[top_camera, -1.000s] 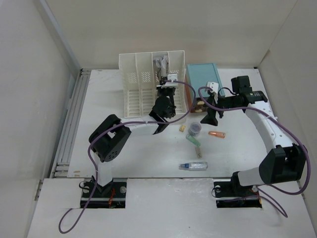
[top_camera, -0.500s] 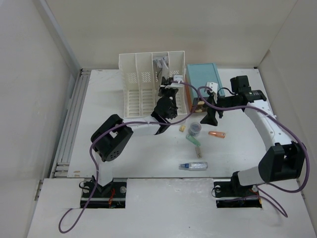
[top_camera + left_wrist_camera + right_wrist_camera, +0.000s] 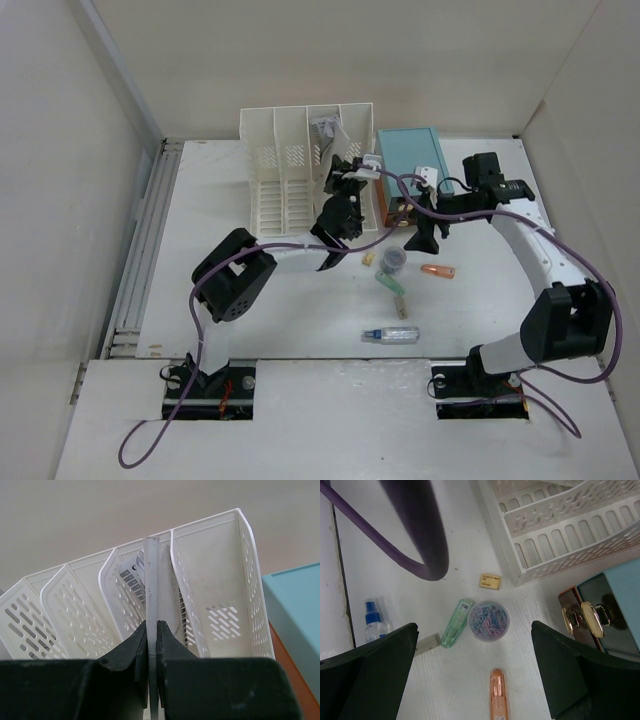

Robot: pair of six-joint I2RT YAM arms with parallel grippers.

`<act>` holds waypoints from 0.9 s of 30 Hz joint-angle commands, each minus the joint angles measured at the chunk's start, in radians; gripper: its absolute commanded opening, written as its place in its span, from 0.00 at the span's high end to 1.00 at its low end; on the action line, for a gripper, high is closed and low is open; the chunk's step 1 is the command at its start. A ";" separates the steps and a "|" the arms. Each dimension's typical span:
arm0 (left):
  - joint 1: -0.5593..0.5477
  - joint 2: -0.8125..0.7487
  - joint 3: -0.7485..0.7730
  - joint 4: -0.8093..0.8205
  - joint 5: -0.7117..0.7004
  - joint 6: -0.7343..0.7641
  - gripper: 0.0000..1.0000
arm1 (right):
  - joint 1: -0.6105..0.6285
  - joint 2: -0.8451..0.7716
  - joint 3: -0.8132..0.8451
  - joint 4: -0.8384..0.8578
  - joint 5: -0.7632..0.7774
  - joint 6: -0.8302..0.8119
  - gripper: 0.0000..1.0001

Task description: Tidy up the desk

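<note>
The white desk (image 3: pixel 280 310) holds a white slotted file rack (image 3: pixel 300 170) at the back. My left gripper (image 3: pixel 340 178) hangs over the rack's right half. In the left wrist view it (image 3: pixel 152 626) is shut on a thin pale flat item (image 3: pixel 151 575), seen edge-on and upright, in line with the rack's (image 3: pixel 215 595) third slot, which holds printed paper (image 3: pixel 131 575). My right gripper (image 3: pixel 423 235) is open and empty above the desk. In the right wrist view (image 3: pixel 475 645) its fingers straddle a clear cup of paper clips (image 3: pixel 488 620) and an orange tube (image 3: pixel 497 689).
A teal-topped box with orange drawers (image 3: pixel 412 160) stands right of the rack. On the desk lie a green stapler-like case (image 3: pixel 456 622), a small tan eraser (image 3: pixel 490 581) and a spray bottle (image 3: pixel 392 334). A purple cable (image 3: pixel 415 535) loops near the rack.
My left gripper has moved slightly right over the rack with the thin item still held. The right arm has barely shifted.
</note>
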 commanded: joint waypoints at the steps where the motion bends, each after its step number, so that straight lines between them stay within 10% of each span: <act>1: -0.013 -0.007 0.035 0.609 0.000 0.048 1.00 | -0.007 0.007 0.044 -0.018 -0.045 -0.031 0.00; 11: -0.022 0.022 0.015 0.774 0.040 0.130 1.00 | -0.007 0.025 0.044 -0.037 -0.054 -0.040 0.00; 27: -0.012 -0.038 -0.178 0.774 -0.077 -0.145 1.00 | -0.007 0.044 0.054 -0.055 -0.054 -0.059 0.00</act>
